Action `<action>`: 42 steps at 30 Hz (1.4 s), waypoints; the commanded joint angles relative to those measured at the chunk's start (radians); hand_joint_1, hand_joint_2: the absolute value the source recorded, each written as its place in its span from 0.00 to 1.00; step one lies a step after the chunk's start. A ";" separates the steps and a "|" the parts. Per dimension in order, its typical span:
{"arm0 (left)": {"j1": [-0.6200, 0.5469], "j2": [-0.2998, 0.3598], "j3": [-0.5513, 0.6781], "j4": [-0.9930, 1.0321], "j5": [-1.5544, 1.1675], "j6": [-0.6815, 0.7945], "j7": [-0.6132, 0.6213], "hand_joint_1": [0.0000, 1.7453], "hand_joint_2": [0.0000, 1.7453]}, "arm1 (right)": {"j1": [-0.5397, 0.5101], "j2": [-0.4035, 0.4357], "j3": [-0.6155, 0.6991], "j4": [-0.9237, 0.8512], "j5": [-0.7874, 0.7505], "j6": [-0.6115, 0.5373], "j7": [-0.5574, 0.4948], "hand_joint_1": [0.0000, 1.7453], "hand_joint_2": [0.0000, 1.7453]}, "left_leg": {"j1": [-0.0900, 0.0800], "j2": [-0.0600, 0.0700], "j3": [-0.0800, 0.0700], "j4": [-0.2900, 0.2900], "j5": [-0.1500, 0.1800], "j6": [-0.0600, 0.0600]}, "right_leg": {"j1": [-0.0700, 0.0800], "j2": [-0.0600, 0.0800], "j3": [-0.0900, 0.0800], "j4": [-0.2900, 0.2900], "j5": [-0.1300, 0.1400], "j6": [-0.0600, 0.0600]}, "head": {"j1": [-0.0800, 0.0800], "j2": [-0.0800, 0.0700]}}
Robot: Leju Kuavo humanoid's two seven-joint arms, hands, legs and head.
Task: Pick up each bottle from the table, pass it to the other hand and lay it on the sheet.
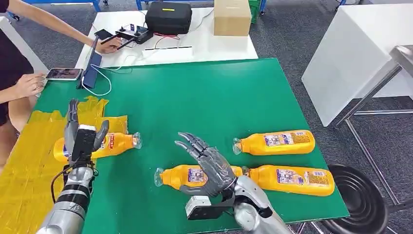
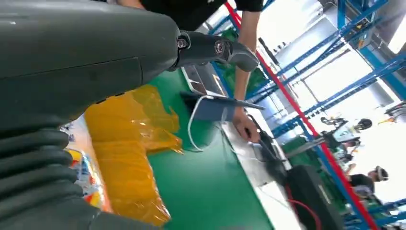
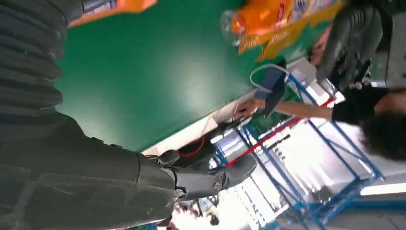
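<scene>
Near the table's front edge, my right hand (image 1: 210,166) hovers spread and empty over a bottle (image 1: 187,176) lying crosswise, cap left | left hand (image 1: 83,138) open, empty, over the sheet's (image 1: 29,161) bottle (image 1: 117,142).

four orange bottles, all lying flat
one (image 1: 117,142) on the yellow sheet (image 1: 29,165) under the left hand (image 1: 80,139); three (image 1: 192,176) (image 1: 275,142) (image 1: 294,179) by the right hand (image 1: 209,165)

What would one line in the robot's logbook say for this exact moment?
left hand: open above bottle on sheet | right hand: open over table bottle | yellow sheet: one bottle | green table: three bottles
</scene>
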 commanded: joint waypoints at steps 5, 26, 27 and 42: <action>0.023 -0.038 0.017 -0.044 0.059 -0.045 -0.014 0.00 0.00 | -0.043 -0.082 0.070 0.149 0.142 -0.051 0.140 0.00 1.00 | 0.003 -0.002 0.004 0.000 -0.001 -0.002 | 0.002 0.002 0.006 -0.002 0.000 -0.001 | 0.000 0.000; 0.196 -0.084 -0.155 -0.498 0.291 -0.372 0.027 0.00 1.00 | 0.051 -0.129 -0.030 0.200 0.393 -0.067 0.350 0.00 1.00 | 0.001 -0.002 0.001 0.000 -0.001 -0.001 | 0.001 0.000 0.001 -0.001 0.000 -0.001 | 0.000 0.000; 0.203 -0.085 -0.173 -0.524 0.290 -0.381 0.024 0.00 1.00 | 0.047 -0.130 -0.031 0.216 0.389 -0.052 0.354 0.00 1.00 | 0.002 -0.002 0.001 0.000 -0.001 -0.001 | 0.001 0.001 0.002 -0.002 -0.001 -0.001 | 0.000 0.000; 0.228 -0.089 -0.282 -0.613 0.281 -0.384 0.034 0.00 1.00 | -0.066 -0.129 -0.003 0.472 0.456 0.021 0.439 0.05 1.00 | 0.001 -0.002 0.006 -0.001 0.000 -0.001 | 0.001 0.001 0.005 -0.002 0.000 -0.001 | 0.000 0.000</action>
